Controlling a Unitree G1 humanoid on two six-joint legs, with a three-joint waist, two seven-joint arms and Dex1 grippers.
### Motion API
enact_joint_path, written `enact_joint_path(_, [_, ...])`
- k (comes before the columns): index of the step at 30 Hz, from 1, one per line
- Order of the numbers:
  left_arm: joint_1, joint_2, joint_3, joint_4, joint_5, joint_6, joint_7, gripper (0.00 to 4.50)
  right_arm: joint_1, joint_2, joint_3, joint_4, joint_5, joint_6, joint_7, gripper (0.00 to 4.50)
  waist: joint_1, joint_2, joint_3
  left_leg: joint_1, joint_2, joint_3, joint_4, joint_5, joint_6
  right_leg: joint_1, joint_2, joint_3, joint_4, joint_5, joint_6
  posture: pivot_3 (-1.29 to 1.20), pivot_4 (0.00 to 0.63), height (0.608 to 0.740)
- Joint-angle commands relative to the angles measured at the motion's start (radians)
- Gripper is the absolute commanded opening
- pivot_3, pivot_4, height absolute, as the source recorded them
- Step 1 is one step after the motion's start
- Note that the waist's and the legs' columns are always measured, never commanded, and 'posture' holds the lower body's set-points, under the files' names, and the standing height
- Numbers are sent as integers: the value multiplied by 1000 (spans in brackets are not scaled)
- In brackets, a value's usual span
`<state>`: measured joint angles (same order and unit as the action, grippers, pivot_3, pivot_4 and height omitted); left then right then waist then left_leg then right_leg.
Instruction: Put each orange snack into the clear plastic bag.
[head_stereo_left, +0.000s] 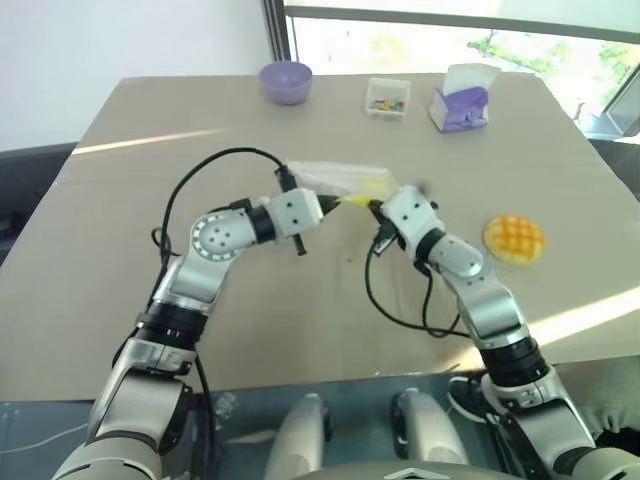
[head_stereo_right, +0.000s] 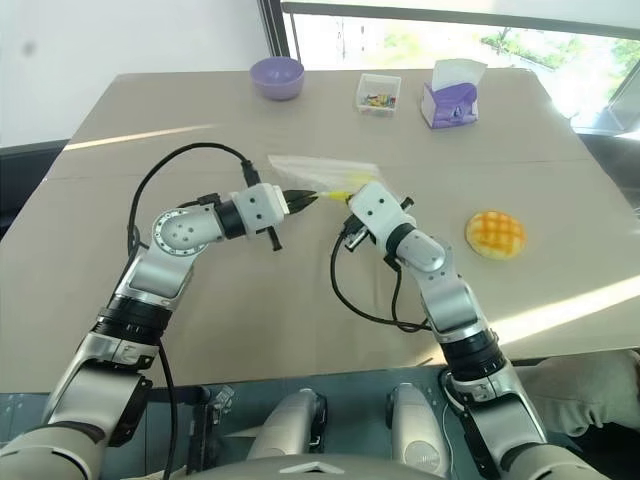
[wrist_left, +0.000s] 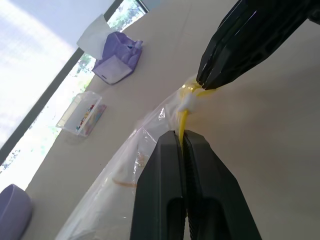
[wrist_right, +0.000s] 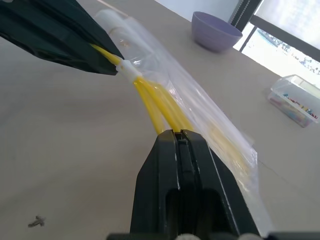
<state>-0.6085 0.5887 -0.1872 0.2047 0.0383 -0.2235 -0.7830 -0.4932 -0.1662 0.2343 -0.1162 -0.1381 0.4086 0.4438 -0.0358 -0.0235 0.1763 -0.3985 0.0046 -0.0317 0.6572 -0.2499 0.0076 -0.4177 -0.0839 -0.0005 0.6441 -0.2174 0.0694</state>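
- Beige desk by a bright window is carrying a purple bowl, a small clear box of coloured bits and a purple tissue box along its far edge.
- I'm holding the clear plastic bag mid-desk, both arms meeting at its yellow seal strip.
- Left end effector is pinching shut on the strip; right end effector is clamping shut on the same strip just beside it.
- Orange snack is sitting on the desk well right of the bag, untouched.
- Step in hand, I judge: opening the bag mouth.
- Next probably needs pulling the two grips apart, then freeing the right end effector to fetch the snack.
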Motion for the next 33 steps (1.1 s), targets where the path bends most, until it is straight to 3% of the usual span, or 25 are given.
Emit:
enact_joint_path(1, [4,1,28,-68,-35,9,-19,0,-9,18,-32,-28,16,26,-41,59,0,0,0,0,0,0,0,0,0,0,0,0,0,0,0,0,150,737])
enact_joint_path(6, [11,-10,35,-89,-61,48,-30,0,-21,102,-101,-33,108,156,-76,59,-1,0,0,0,0,0,0,0,0,0,0,0,0,0,0,0,150,737])
enact_joint_path(15, [19,-23,42,-122,-89,106,-43,0,-13,154,-163,-84,292,344,-46,59,-1,0,0,0,0,0,0,0,0,0,0,0,0,0,0,0,150,737])
enact_joint_path(33, [70,6,42,-145,-108,111,-122,0,-32,198,-312,-93,506,348,-104,59,-2,0,0,0,0,0,0,0,0,0,0,0,1,0,0,0,150,737])
